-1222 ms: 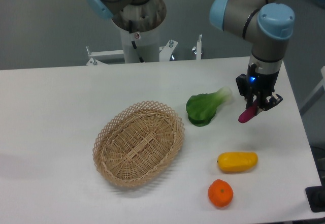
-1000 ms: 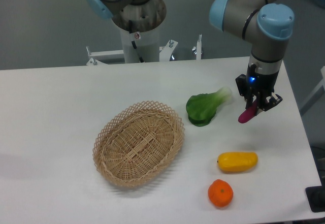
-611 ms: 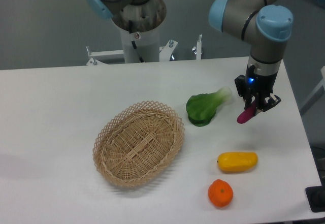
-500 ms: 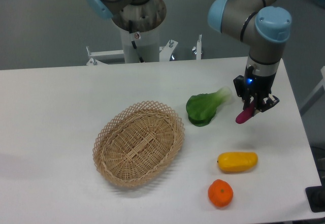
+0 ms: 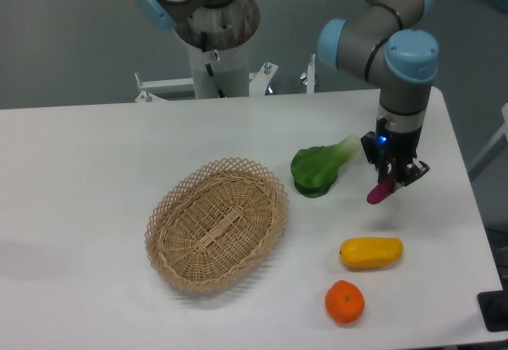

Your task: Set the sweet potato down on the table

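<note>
**A:** Fixed cam, go. Where's your pincer?

**B:** You've got the pincer [image 5: 394, 175] right-centre of frame, pointing down over the table [image 5: 95, 151]. It's pinching the sweet potato [image 5: 379, 191] — fingers [image 5: 388, 169] clamped on the upper end, magenta tip poking out down and to the left, tilted. The tip isn't touching the tabletop; it's well above it, w/ a faint shadow right below.

**A:** Neighbours?

**B:** Green leafy veg [image 5: 319, 167] sits left of the pincer, near but apart, pale stalk end pointing toward your fingers. Yellow pepper [image 5: 371, 252] is below the pincer, toward the cam, lying on its side, well clear of the potato. Orange fruit [image 5: 344, 301] is further below again, slightly left, just beside the pepper but not touching.

**A:** Basket?

**B:** Wicker basket [image 5: 217, 223] is far left and a bit lower than the pincer, well apart, oval. Nothing's visible inside it.

**A:** Arm?

**B:** Your arm [image 5: 397, 72] comes in from the top right, grey tubes w/ blue caps, wrist straight above the pincer, small blue light lit on it. Arm base column [image 5: 214, 40] stands behind the table edge, up and far left of the pincer.
</note>
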{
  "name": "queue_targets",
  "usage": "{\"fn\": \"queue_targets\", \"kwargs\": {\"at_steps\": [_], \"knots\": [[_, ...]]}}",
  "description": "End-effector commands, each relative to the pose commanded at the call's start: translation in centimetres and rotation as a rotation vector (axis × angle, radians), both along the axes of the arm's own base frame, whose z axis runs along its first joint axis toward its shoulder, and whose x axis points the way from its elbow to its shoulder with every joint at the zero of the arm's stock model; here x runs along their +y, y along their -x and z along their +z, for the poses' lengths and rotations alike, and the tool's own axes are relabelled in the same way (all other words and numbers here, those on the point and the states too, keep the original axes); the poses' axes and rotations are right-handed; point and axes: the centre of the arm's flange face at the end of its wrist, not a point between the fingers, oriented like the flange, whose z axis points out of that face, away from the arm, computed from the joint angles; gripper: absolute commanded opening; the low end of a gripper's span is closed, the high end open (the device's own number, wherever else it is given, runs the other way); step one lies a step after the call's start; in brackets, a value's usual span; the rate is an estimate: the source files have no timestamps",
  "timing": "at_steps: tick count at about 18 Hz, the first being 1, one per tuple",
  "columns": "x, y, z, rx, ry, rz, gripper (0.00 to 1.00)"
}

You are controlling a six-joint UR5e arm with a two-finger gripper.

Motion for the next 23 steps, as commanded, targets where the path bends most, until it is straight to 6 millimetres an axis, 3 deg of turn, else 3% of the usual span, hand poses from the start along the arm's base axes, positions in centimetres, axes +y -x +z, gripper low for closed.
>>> {"fn": "queue_targets", "kwargs": {"at_steps": [2, 4, 7, 12, 13, 14, 15, 16, 17, 22, 23], "knots": [[-1.5, 1.0, -0.9, 0.008, 0.005, 0.014, 0.21], [-2.2, 0.4, -1.8, 0.003, 0.032, -0.068, 0.21], [-5.2, -0.1, -2.9, -0.006, 0.069, -0.16, 0.22], [-5.5, -0.9, -3.5, -0.024, 0.076, -0.167, 0.23], [-5.5, -0.9, -3.5, -0.026, 0.074, -0.157, 0.28], [-5.5, -1.0, -3.4, -0.027, 0.07, -0.142, 0.4], [-5.4, -1.0, -3.4, -0.03, 0.066, -0.13, 0.63], [-5.4, -0.9, -3.2, -0.026, 0.064, -0.124, 0.95], [-5.4, -1.0, -3.2, -0.027, 0.064, -0.116, 1.0], [-5.2, -0.7, -0.7, -0.017, 0.01, 0.074, 1.0], [-4.9, 0.0, 0.5, 0.01, 0.001, 0.073, 1.0]]}}
